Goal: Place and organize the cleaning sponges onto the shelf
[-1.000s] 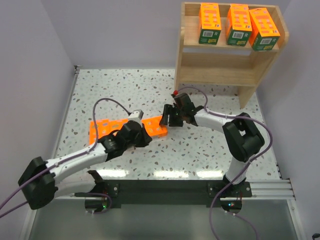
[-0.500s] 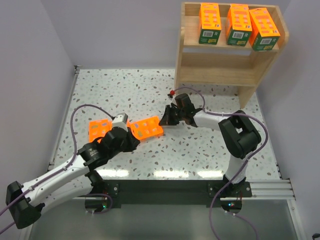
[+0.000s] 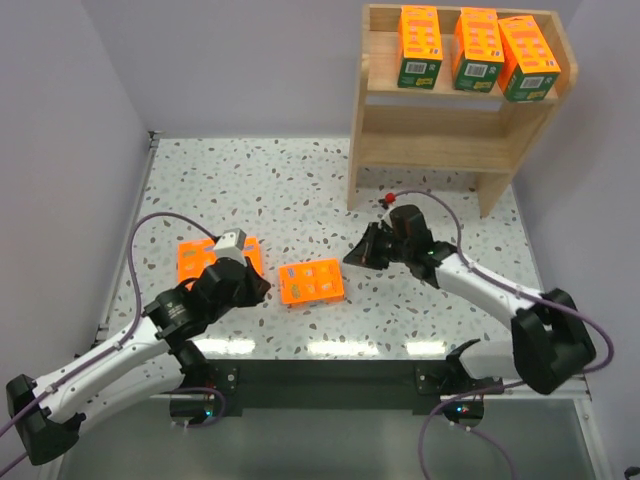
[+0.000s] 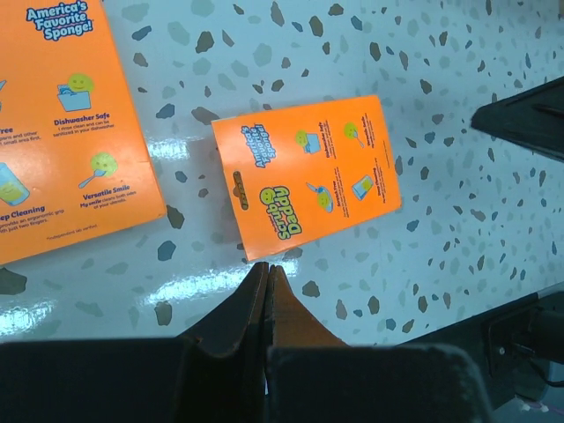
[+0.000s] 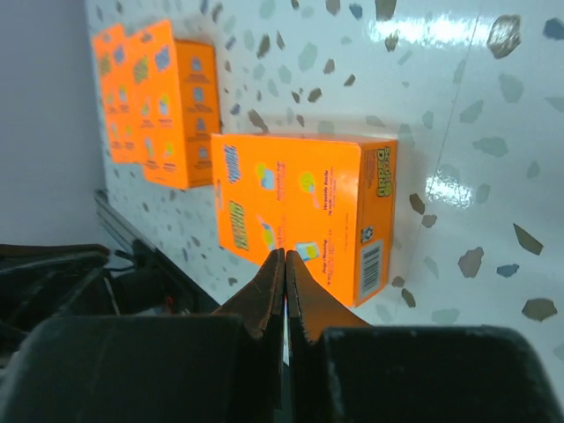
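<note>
Pale lilac walls point(image 3: 240, 60) enclosed a white speckled bench point(image 3: 280, 180), with the wooden shelf point(image 3: 430, 150) standing at its far right corner. On the shelf's top tier three green-ended packs point(image 3: 478, 48) stood in a row side by side, green bands toward the front; its lower tier held nothing visible. Well in front of the shelf, off its left side and near the bench's front edge, a lone pack point(image 3: 312, 282) lay flat with its printed face up, touching neither gripper. Farther left of the shelf, more orange packs point(image 3: 193, 260), apparently two side by side, lay flat and were partly hidden under the left arm.

The left gripper point(image 4: 267, 271) was closed, fingertips pressed together on nothing, hanging above the bench just short of the lone pack's near edge. The right gripper point(image 5: 284, 257) was closed and empty as well, held in front of the shelf and pointing at the lone pack from its shelf side, apart from it.
</note>
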You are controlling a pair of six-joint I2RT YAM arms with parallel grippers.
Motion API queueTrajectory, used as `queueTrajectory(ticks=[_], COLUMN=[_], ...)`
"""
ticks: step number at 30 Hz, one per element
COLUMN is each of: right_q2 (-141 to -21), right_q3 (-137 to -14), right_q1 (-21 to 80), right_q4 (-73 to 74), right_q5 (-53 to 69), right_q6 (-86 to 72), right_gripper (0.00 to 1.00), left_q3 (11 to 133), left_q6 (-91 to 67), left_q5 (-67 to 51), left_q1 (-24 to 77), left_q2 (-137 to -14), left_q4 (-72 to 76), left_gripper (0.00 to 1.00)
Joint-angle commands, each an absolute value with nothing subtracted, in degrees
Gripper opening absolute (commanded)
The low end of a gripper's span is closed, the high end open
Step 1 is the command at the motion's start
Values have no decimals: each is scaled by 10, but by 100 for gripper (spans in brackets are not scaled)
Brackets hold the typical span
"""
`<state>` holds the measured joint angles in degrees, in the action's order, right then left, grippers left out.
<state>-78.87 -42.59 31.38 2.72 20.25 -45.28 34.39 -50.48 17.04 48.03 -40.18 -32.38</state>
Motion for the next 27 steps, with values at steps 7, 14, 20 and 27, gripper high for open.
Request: queueTrajectory(ticks=[7, 14, 20, 27], right_q2=[-629, -751, -787, -864], right_q3=[-455, -505, -497, -516], right_q1=[226, 234, 241, 257], right_q4=[164, 195, 138, 124], right_q5=[147, 207, 240, 272], right_q6=[-508, -331, -286, -242], right_gripper=[0, 7, 47, 72], left_q3=[367, 339, 342, 316], left_q6=[-511, -512, -505, -499], left_q5=[187, 192, 209, 192], left_q1=[478, 478, 476, 459], left_q2=[-377, -416, -525, -587], left_q4=[-337, -311, -247, -159], left_gripper=[0, 0, 0, 0])
